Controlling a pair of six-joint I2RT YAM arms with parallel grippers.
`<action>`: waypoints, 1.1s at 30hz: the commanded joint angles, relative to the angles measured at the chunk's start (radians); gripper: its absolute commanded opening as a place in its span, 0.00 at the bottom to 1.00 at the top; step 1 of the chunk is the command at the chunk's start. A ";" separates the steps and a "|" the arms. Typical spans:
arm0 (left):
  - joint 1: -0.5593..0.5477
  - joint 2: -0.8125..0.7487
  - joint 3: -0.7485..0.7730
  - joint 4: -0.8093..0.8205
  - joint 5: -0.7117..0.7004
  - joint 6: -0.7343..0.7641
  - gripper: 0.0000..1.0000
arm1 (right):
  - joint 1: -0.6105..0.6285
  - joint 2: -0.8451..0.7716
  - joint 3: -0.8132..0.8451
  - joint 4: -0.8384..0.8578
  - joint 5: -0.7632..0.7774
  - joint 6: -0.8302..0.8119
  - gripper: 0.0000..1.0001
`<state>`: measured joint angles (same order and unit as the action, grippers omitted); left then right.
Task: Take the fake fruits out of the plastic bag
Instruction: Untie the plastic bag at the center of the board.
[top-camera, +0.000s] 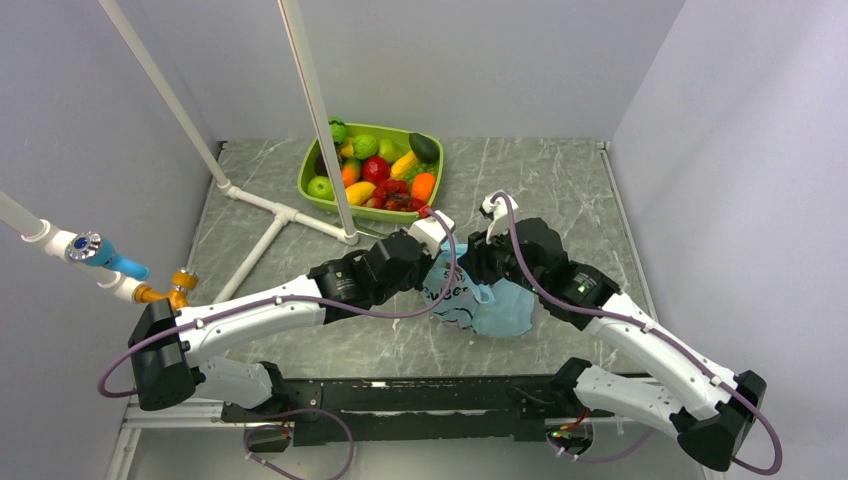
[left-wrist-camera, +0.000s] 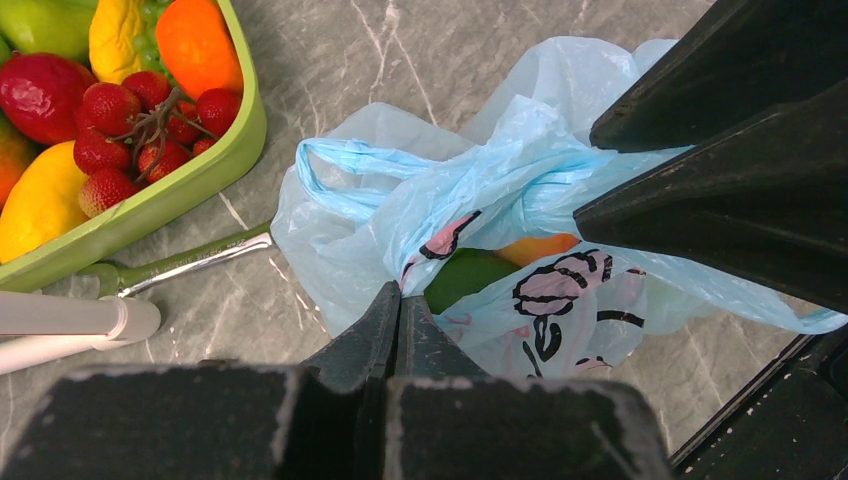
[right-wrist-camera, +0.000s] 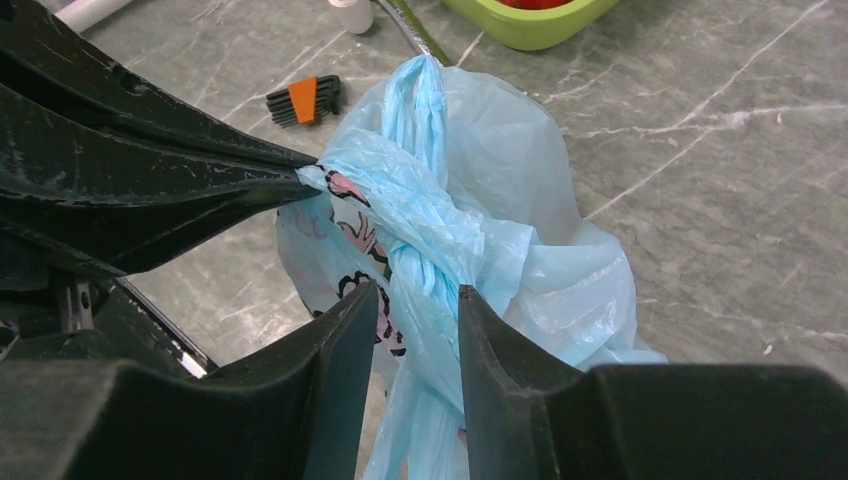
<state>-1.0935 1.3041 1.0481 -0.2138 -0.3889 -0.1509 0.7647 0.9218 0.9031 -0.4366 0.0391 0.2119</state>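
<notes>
The light blue plastic bag (top-camera: 497, 308) lies crumpled at mid-table between both arms. My left gripper (left-wrist-camera: 400, 292) is shut, pinching the printed edge of the bag (left-wrist-camera: 560, 300) at its mouth. Through the opening I see a green fruit (left-wrist-camera: 463, 276) and an orange-pink fruit (left-wrist-camera: 540, 246) inside. My right gripper (right-wrist-camera: 418, 292) stands with its jaws apart, astride a twisted bunch of the bag (right-wrist-camera: 440, 220); the plastic fills most of the gap. In the top view both grippers, left (top-camera: 441, 262) and right (top-camera: 474, 268), meet over the bag's left end.
A lime-green tray (top-camera: 309, 176) full of other toy fruit stands at the back, also in the left wrist view (left-wrist-camera: 205, 178). A white pipe frame (top-camera: 268, 204) crosses the left side. A set of hex keys (right-wrist-camera: 305, 100) lies near the bag.
</notes>
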 joint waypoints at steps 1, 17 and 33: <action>0.001 -0.031 0.001 0.038 0.003 0.008 0.00 | 0.003 -0.027 -0.035 0.061 0.015 -0.006 0.37; 0.001 -0.032 -0.013 0.055 -0.041 0.008 0.00 | 0.000 -0.192 -0.155 0.053 0.470 0.246 0.00; 0.001 -0.078 -0.041 0.116 0.087 0.065 0.47 | 0.000 -0.357 -0.210 0.110 0.386 0.262 0.00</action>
<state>-1.0935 1.2713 1.0054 -0.1593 -0.3656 -0.1177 0.7677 0.5632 0.6415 -0.3580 0.4812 0.5236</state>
